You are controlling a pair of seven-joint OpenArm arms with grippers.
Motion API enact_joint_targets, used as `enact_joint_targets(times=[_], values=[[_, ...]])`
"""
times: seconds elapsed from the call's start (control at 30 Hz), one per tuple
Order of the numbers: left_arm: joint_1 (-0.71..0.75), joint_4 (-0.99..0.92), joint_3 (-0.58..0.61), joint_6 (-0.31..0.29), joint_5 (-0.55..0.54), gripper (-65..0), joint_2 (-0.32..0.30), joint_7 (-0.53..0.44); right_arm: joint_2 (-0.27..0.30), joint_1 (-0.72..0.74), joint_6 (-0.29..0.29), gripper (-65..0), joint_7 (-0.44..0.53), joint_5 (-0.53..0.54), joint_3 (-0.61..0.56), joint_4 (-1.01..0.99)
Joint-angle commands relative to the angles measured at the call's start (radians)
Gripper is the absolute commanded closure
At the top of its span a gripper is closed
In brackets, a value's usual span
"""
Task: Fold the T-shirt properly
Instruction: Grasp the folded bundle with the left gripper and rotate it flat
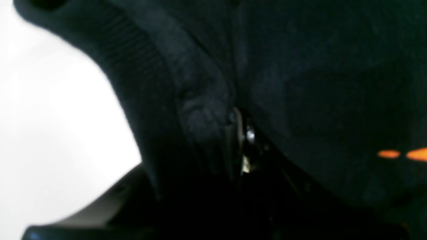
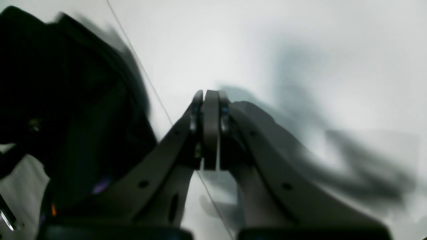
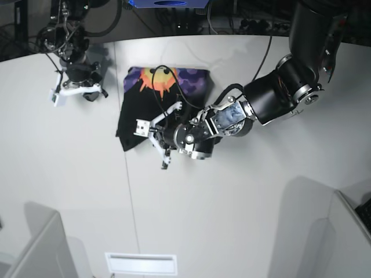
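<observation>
White table [image 3: 243, 208] — black T-shirt [image 3: 174, 92] hides left tool's [image 3: 155, 134] tips

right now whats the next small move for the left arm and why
Probably draw the left gripper across the table, carrying the fold over: its fingers look shut on the T-shirt at the lower edge, the sun print faces up, and the right gripper is shut, empty and off the cloth.

A broad white desk [image 3: 232, 220] with a curved far edge fills the overhead view, a thin seam running down it toward 6 o'clock. Dark cables [image 3: 191, 20] crowd the 12 o'clock edge. Soft grey shadows fall at 4 and 8 o'clock.
</observation>
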Motion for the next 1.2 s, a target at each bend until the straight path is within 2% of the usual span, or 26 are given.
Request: enact_joint_targets(times=[0.0, 0.3, 0.8, 0.9, 1.03, 1.1, 1.17], values=[[-0.026, 0.013, -0.006, -0.008, -0.010, 0.0, -0.011, -0.011, 0.010, 0.001, 0.006, 0.0, 0.018, 0.001, 0.005, 0.015], [-0.020, 0.007, -0.093, -0.008, -0.010, 0.0, -0.016, -0.006, 0.015, -0.002, 0.006, 0.0, 0.018, 0.001, 0.005, 0.014], [-0.031, 0.004, -0.091, -0.008, -0.007, 0.0, -0.015, -0.005, 0.016, 0.003, 0.006, 0.0, 0.018, 0.001, 0.005, 0.014], [-0.033, 0.009, -0.093, -0.008, -0.002, -15.8, -0.013, -0.005, 0.016, 0.003, 0.006, 0.0, 0.018, 0.001, 0.005, 0.014], [-0.060, 0.012, -0.088, -0.008, -0.010, -32.9, -0.011, -0.005, 0.016, 0.003, 0.008, 0.0, 0.018, 0.001, 0.005, 0.014], [-0.069, 0.013, -0.093, -0.008, -0.010, -40.2, -0.011, -0.005, 0.016, 0.003, 0.009, 0.0, 0.018, 0.001, 0.005, 0.014], [-0.091, 0.015, -0.094, -0.008, -0.010, -44.6, -0.011, -0.005, 0.016, 0.003, 0.009, 0.0, 0.018, 0.001, 0.002, 0.014]])
